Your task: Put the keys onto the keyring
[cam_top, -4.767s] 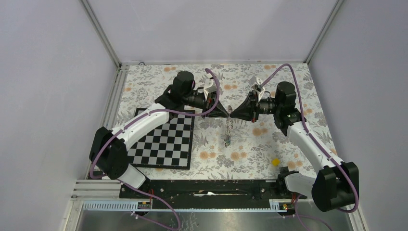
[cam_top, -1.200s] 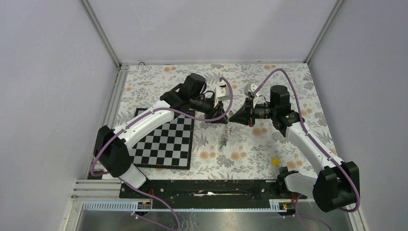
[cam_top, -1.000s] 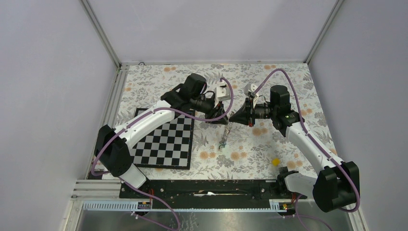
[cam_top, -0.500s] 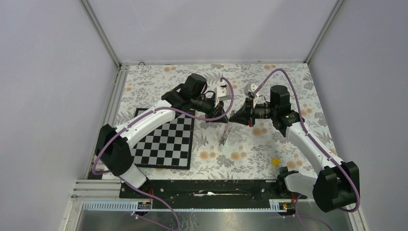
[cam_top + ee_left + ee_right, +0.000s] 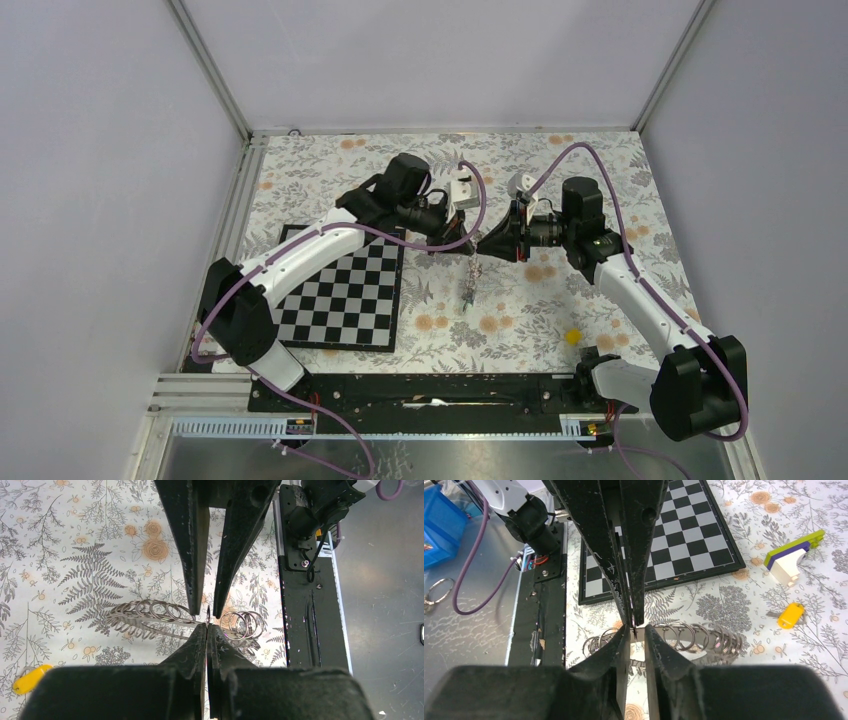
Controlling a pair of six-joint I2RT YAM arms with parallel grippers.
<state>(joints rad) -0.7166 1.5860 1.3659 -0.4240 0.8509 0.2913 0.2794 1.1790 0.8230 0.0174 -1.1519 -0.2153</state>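
The keyring (image 5: 470, 275) is a string of several thin metal rings; it hangs from the meeting gripper tips over the mat. A small greenish bit shows at its low end. It also shows in the left wrist view (image 5: 150, 611) and the right wrist view (image 5: 696, 632). My left gripper (image 5: 468, 246) (image 5: 208, 626) is shut on a thin ring edge at the string's top. My right gripper (image 5: 484, 246) (image 5: 637, 630) faces it tip to tip, its jaws a narrow gap apart around that same ring edge. A yellow key (image 5: 572, 337) (image 5: 30, 678) (image 5: 790, 615) lies alone on the mat.
A chessboard (image 5: 340, 295) (image 5: 684, 540) lies on the left of the floral mat. A green, purple and white piece (image 5: 793, 547) sits beyond the yellow key. A blue box (image 5: 439, 525) and a loose ring (image 5: 436, 590) lie off the mat past the black base rail (image 5: 300, 605).
Since 4.8 s ago both wrists have turned and the meeting point has shifted slightly down. In the last second the hanging string swayed a little; the arms barely moved.
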